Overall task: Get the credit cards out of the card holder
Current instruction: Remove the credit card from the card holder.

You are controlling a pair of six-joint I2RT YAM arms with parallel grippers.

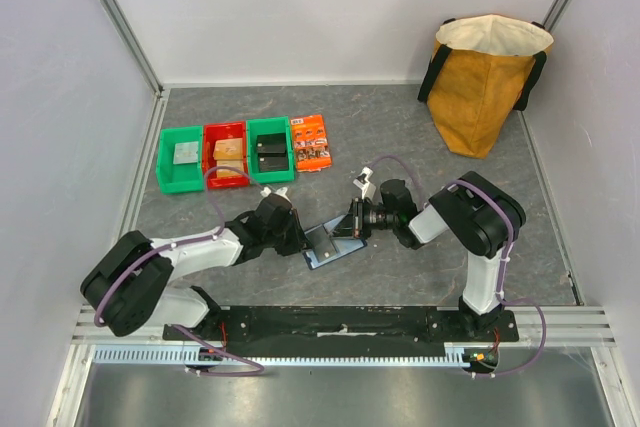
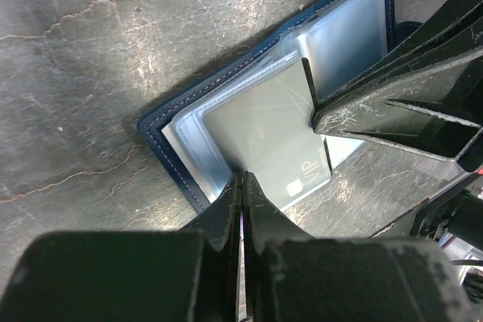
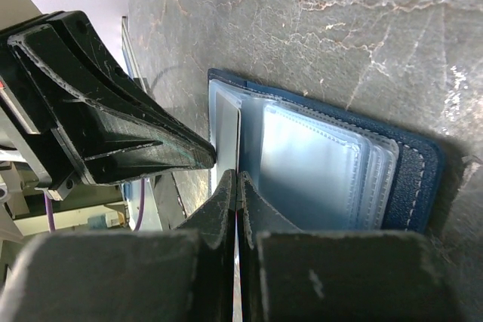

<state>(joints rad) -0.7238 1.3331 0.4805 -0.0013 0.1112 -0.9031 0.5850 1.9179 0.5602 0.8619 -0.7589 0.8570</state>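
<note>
One dark navy card holder (image 2: 153,132) lies open on the table (image 1: 385,119), between the two arms and well in front of the bins. It is a folding wallet with a pale stitched seam along its rim, and it holds a fan of pale blue clear plastic sleeves (image 3: 309,164) with rounded corners and a dull sheen. A thin grey card (image 2: 264,137) – flat, rectangular and glossy, printed "VIP" near one corner – rises at a tilt from the sleeves; whether it is bare or inside a sleeve cannot be told. The left gripper (image 2: 241,186) has its scuffed black fingers pressed together on one edge of this card, with a thin pale strip showing between them. The right gripper (image 3: 238,182) pinches the opposite edge the same way, so the two tips nearly meet over the wallet, and each hides part of the card from the other's wrist camera. The table is grey and stone-patterned with pale veins. Behind the wallet three small plastic bins stand in a touching row – a green bin (image 1: 180,182), a red bin (image 1: 224,132) and a second green bin (image 1: 270,127). Just to their right lies an orange printed packet (image 1: 311,142), its print too small to read. In the far right corner a tan fabric bag (image 1: 480,97) with black handles stands open.
</note>
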